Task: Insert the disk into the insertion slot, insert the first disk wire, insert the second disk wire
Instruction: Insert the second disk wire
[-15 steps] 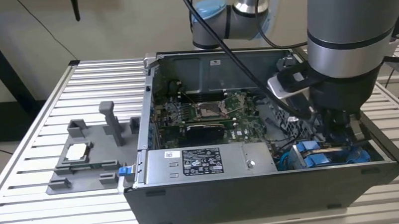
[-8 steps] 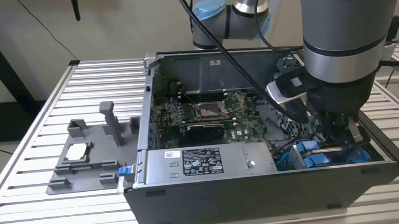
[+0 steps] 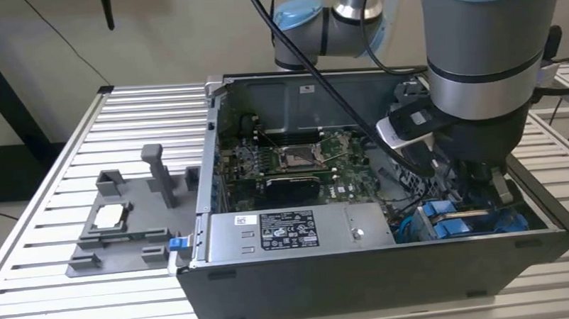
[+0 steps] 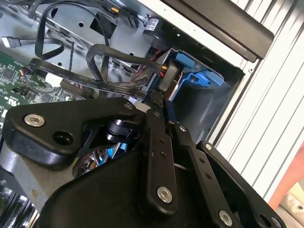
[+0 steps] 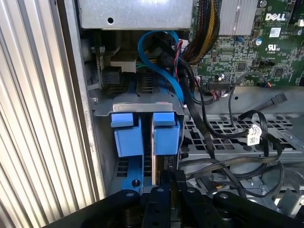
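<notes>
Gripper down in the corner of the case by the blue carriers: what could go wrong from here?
1. Loose black cables lie beside the gripper; a move could snag them.
2. The blue cable loops over the blue carriers; it might get pinched.
3. The case wall stands close to the arm, so sideways travel may strike it.

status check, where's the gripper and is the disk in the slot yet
Gripper down in the case's drive corner, jaws shut on a black connector. Disk in its blue carrier seated in the insertion slot. Loose black cables crowd alongside.
</notes>
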`<state>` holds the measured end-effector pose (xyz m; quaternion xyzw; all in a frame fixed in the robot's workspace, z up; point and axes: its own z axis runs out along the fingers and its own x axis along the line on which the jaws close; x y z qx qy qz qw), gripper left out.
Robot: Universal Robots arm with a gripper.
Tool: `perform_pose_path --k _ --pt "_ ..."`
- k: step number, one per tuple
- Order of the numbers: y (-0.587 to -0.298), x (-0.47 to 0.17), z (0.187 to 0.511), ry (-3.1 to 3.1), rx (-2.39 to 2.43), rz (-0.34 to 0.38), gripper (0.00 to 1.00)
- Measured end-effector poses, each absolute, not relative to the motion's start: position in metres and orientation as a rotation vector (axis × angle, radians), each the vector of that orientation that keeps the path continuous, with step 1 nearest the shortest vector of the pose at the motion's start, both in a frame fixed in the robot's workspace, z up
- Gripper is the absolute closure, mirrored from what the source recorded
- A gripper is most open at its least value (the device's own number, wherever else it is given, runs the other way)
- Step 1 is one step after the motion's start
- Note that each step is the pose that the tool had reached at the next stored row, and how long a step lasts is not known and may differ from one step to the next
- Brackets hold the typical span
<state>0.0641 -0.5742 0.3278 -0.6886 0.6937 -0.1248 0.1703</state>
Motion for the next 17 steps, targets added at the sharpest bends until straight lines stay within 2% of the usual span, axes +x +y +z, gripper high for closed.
perform_pose_path --k 17 --pt "-0.5741 0.0642 0.3209 1.966 -1.952 -0.362 0.82"
